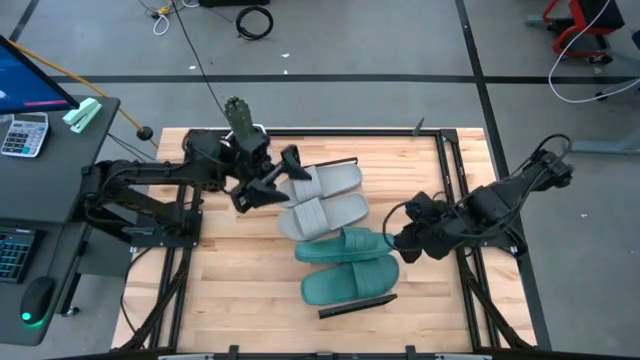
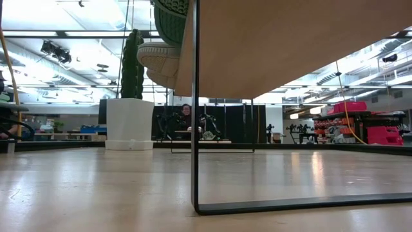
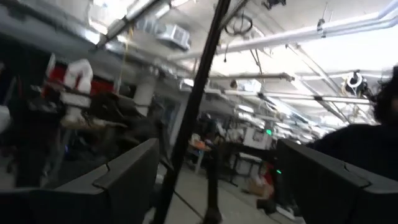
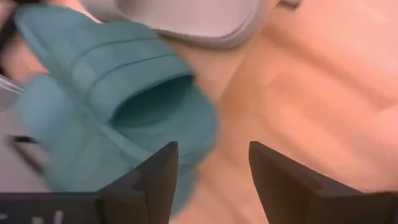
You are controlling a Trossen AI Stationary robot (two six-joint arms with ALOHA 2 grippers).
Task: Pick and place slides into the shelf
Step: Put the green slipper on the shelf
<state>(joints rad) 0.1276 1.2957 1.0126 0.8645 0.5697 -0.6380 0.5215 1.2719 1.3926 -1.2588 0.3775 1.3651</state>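
Four slides lie side by side in a row on the shelf, soles down: two light grey and two teal-green. The shelf's board shows from below, and its black end frame stands on the table. My left gripper is open beside the far grey slide and tilts upward toward the room. My right gripper is open and points down, just right of the upper teal-green slide. Nothing is between its fingers.
A potted cactus stands at the table's far edge behind my left arm. The shelf's thin black leg rises from the tabletop. Bare wood lies near the front left. A desk with a calculator is off to the left.
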